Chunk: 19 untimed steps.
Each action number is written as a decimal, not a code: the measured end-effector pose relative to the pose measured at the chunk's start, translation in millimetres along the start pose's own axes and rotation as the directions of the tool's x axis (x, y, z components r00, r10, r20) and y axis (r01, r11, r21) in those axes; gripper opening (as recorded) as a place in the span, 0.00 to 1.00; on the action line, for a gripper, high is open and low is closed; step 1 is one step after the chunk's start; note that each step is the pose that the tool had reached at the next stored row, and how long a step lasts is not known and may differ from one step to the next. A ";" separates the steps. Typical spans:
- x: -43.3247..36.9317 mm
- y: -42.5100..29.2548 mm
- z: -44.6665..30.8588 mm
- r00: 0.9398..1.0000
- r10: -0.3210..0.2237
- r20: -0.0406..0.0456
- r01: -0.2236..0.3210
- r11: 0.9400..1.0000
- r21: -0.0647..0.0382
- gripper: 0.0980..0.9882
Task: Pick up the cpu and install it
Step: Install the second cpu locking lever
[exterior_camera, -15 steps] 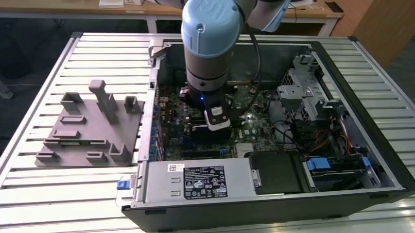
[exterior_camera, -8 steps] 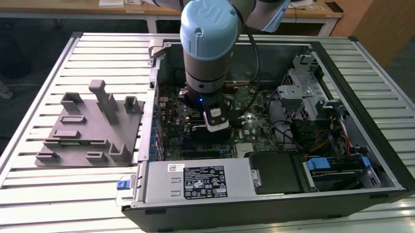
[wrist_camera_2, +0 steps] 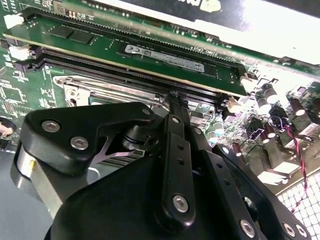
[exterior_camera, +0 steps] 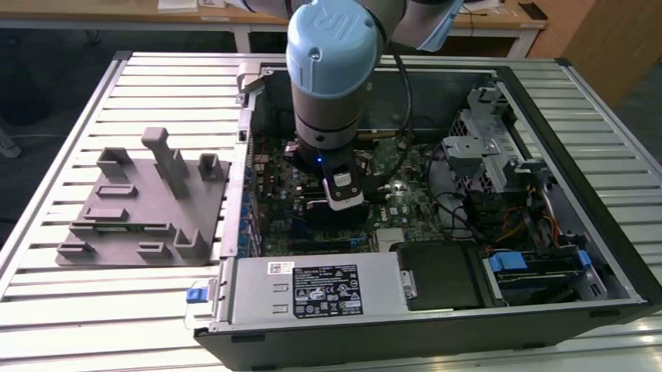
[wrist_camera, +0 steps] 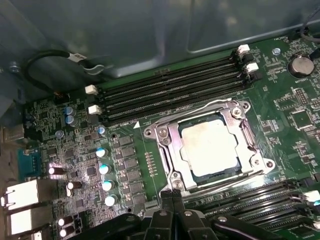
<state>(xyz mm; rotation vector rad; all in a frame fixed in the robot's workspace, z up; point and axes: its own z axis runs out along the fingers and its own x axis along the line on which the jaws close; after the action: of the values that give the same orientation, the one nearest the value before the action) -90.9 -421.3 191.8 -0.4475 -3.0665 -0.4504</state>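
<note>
The cpu (wrist_camera: 209,147) sits seated in the motherboard socket (wrist_camera: 212,150) in the first wrist view, framed by the metal retention bracket, and lies apart from the gripper (wrist_camera: 172,196), whose two black fingertips (wrist_camera: 166,197) meet just beside the socket's near edge, over the board between the socket and a bank of memory slots (wrist_camera: 260,200). The chip's top is a pale, dull silver square with a thin darker rim. The jaws are pressed together, with nothing between them. In the second wrist view the gripper (wrist_camera_2: 176,100) shows as black linkages tapering to a closed tip that points down at the edge of the metal socket frame (wrist_camera_2: 107,87), just short of a seated memory module (wrist_camera_2: 150,52); the chip is largely hidden behind the gripper body. In the exterior view the arm (exterior_camera: 331,77) reaches down into the open computer case (exterior_camera: 579,256), its lower end over the middle of the motherboard, with a grey plastic fixture (exterior_camera: 145,205) on the slatted table (exterior_camera: 93,318) to the exterior view's left.
</note>
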 end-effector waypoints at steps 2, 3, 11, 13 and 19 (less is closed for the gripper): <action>0.5 0.2 0.9 1.000 0.000 0.000 0.000 1.000 -0.001 0.01; 0.8 0.2 1.3 1.000 0.000 0.000 0.000 1.000 -0.001 0.01; 2.9 -0.2 5.0 1.000 0.000 -0.001 0.000 1.000 -0.002 0.01; 3.0 0.1 4.2 1.000 0.000 0.000 0.000 1.000 -0.002 0.01; 4.0 5.7 -15.1 1.000 0.000 -0.001 0.000 1.000 -0.002 0.01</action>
<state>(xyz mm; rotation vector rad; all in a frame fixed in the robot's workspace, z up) -93.6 -419.2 208.0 -0.4475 -3.0658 -0.4537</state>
